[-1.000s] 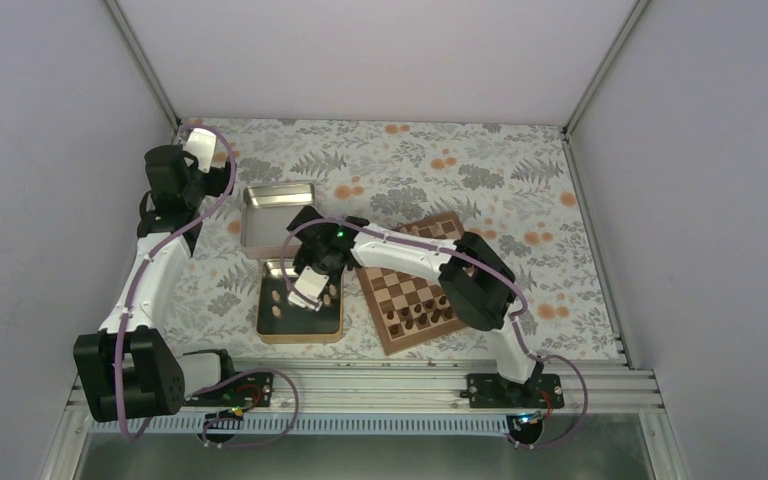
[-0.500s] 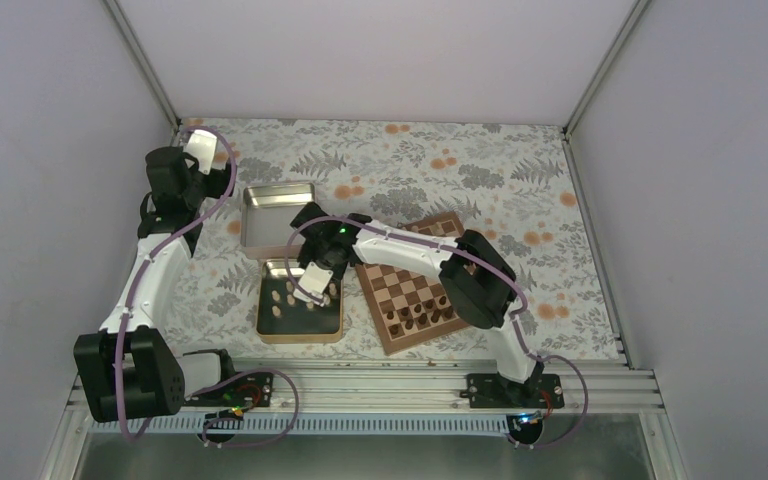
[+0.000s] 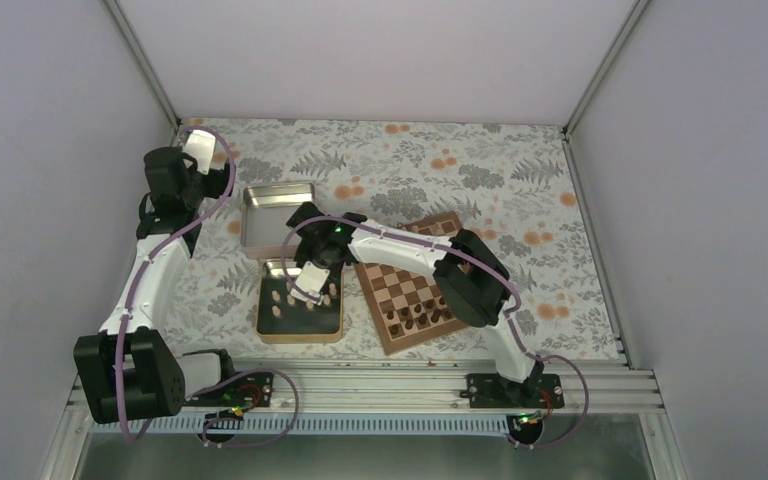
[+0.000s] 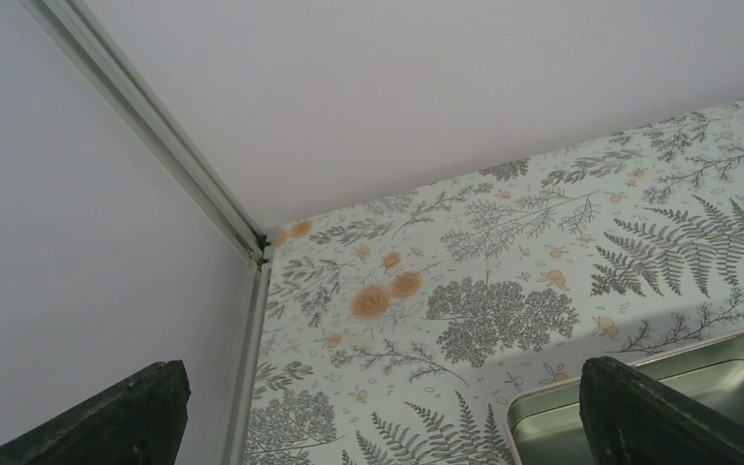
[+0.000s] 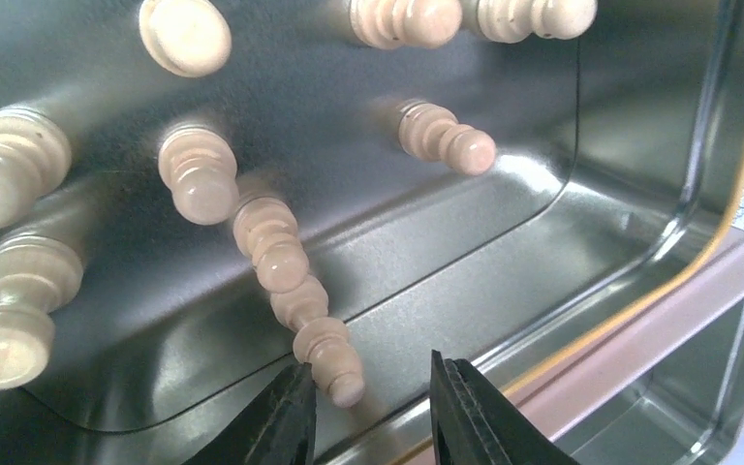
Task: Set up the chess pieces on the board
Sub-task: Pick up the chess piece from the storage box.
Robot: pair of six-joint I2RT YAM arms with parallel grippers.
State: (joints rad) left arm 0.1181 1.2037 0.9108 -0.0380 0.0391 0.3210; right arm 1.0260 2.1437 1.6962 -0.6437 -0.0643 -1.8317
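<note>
Several pale beige chess pieces (image 3: 278,305) lie in a dark tin (image 3: 300,337) left of the board (image 3: 400,275). My right gripper (image 3: 312,287) hangs over the tin's far end. In the right wrist view the right gripper (image 5: 373,412) is open, low by the tin's far wall. One pale piece (image 5: 327,356) lies between the jaws with its tip against the left finger (image 5: 286,421). More pale pieces (image 5: 199,174) lie beyond it. My left gripper (image 3: 200,148) is at the far left corner, open and empty, as the left wrist view (image 4: 397,426) shows.
Dark brown chessmen (image 3: 420,315) stand in rows along the board's near edge. An empty silver tin (image 3: 278,215) lies beyond the dark tin; its corner (image 4: 552,417) shows by my left gripper. White walls close in the floral table (image 3: 480,160).
My right gripper has moved a little toward the far end of the dark tin. The left arm has not moved.
</note>
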